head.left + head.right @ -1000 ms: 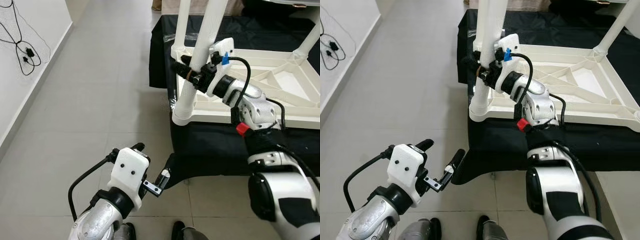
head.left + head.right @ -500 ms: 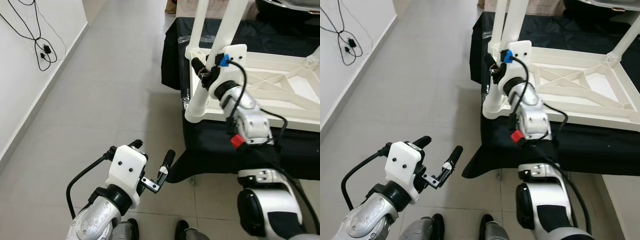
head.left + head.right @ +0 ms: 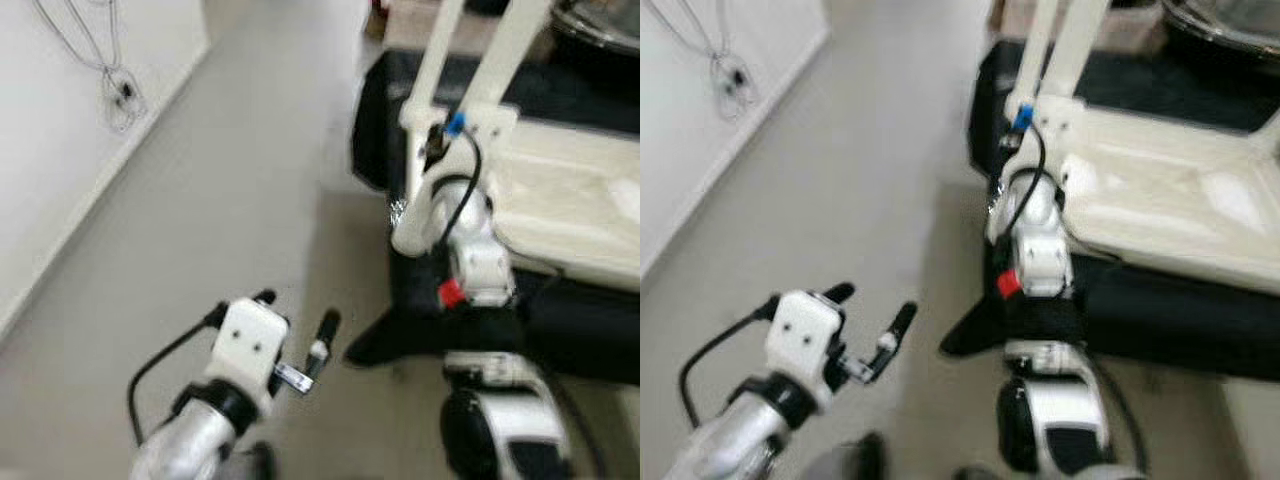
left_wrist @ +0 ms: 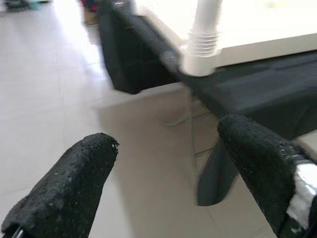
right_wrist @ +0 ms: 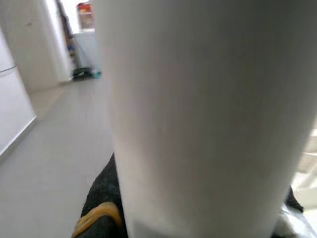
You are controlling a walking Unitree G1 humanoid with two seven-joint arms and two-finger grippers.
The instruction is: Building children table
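The right gripper (image 3: 432, 150) is clamped around a white table leg (image 3: 497, 62) near the corner of an upturned white plastic children's table (image 3: 1160, 205). In the right wrist view the leg (image 5: 208, 114) stands right up against the camera, with a black finger (image 5: 101, 196) pressed to its side and a second dark pad just visible at the far edge. The head views are blurred, so finer detail of the grip cannot be made out.

The table lies upside down on a surface draped in black cloth (image 3: 560, 310). A second white leg (image 3: 432, 60) rises just beside the held one, and the corner socket (image 4: 200, 49) of a leg sits at the table's edge above the cloth.

The left gripper (image 3: 298, 330) hangs low over the pale tiled floor (image 3: 200, 230), well apart from the table. Its two black fingers (image 4: 64, 183) are spread wide with nothing between them.

Grey cables (image 3: 115, 85) hang on the white wall to the left.
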